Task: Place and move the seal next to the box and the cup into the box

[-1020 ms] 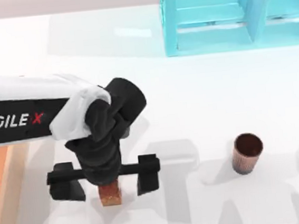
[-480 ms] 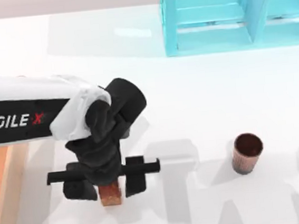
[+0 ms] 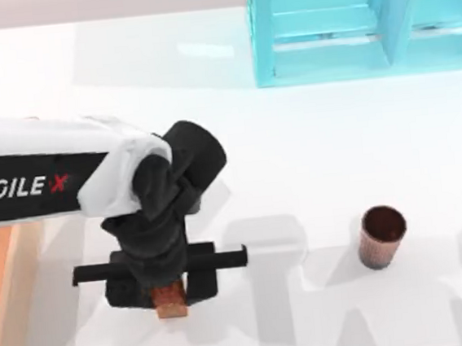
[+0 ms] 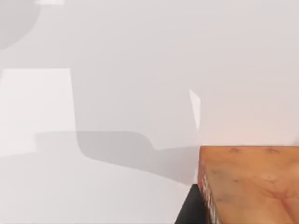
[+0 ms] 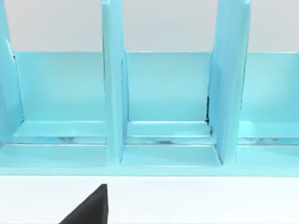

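Note:
The seal [image 3: 171, 300], a small reddish-brown block with mottled orange sides, stands on the white table at the front left. My left gripper [image 3: 167, 285] reaches down over it, with one black finger pressed against each side. In the left wrist view the seal [image 4: 252, 186] appears close up beside a black finger [image 4: 190, 211]. The ribbed dark-brown cup [image 3: 382, 237] stands upright and alone at the front right, well apart from the gripper. A strip of the box [image 3: 21, 275], with a pale wall and orange floor, shows at the left edge of the table.
A turquoise shelf structure [image 3: 347, 23] stands at the back right; the right wrist view faces its compartments [image 5: 166, 107]. A black part of my right gripper [image 5: 91, 207] shows low in that view. White table lies between seal and cup.
The left gripper's fingers have closed inward from a wide spread until they meet the seal's sides. The arm, seal and cup have stayed in place.

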You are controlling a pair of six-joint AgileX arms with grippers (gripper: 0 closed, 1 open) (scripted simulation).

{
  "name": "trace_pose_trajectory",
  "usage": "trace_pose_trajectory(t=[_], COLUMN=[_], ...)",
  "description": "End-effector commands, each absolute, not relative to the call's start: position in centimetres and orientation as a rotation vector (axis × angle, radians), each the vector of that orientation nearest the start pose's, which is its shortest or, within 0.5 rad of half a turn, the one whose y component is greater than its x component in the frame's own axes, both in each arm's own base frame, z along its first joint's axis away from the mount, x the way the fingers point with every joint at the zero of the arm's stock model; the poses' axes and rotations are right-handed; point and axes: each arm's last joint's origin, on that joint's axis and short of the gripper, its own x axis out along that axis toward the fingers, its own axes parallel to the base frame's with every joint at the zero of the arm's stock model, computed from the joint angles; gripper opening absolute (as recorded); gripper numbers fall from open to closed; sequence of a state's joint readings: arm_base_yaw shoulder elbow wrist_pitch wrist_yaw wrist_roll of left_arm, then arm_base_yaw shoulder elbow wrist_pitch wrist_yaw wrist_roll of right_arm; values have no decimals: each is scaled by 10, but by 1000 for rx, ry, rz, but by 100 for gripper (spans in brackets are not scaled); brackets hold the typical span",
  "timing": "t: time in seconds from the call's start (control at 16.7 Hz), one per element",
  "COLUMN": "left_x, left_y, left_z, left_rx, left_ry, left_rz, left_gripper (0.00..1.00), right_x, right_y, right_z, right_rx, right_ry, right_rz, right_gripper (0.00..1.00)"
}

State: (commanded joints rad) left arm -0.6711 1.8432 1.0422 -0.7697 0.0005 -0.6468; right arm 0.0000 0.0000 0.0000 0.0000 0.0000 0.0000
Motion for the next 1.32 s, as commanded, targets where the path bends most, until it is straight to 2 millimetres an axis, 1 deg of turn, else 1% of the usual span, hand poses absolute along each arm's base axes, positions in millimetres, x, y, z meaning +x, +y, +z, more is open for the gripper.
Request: trace_pose_trajectory(t=[0.36,0.48,0.6,0.78,0.9,1.02,1.14,1.32], left_x=[244,246,251,254,252,248,246,246], left_y=[-192,-188,-174,-140,-116,-98,-92,-93], left_z=[121,126,142,176,199,216,221,219], left_rx=[15,15,14,16,18,16,15,22], left_ry=[1569,1568,1568,1574,1578,1573,1569,1574], left_rz=[-17,-18,-18,-14,-13,-16,-17,-18], left_gripper=[0,0,0,0,0,0,0,0], right_x=[106,106,106,106,106,106,106,106], right_y=[-1,-1,-1,-1,-1,-1,-1,-1], right_z=[160,160,160,160,160,160,160,160], right_rx=[0,0,0,0,0,0,0,0], right_ry=[0,0,0,0,0,0,0,0], right_rz=[0,0,0,0,0,0,0,0], right_gripper=[100,100,100,100,100,100,100,100])
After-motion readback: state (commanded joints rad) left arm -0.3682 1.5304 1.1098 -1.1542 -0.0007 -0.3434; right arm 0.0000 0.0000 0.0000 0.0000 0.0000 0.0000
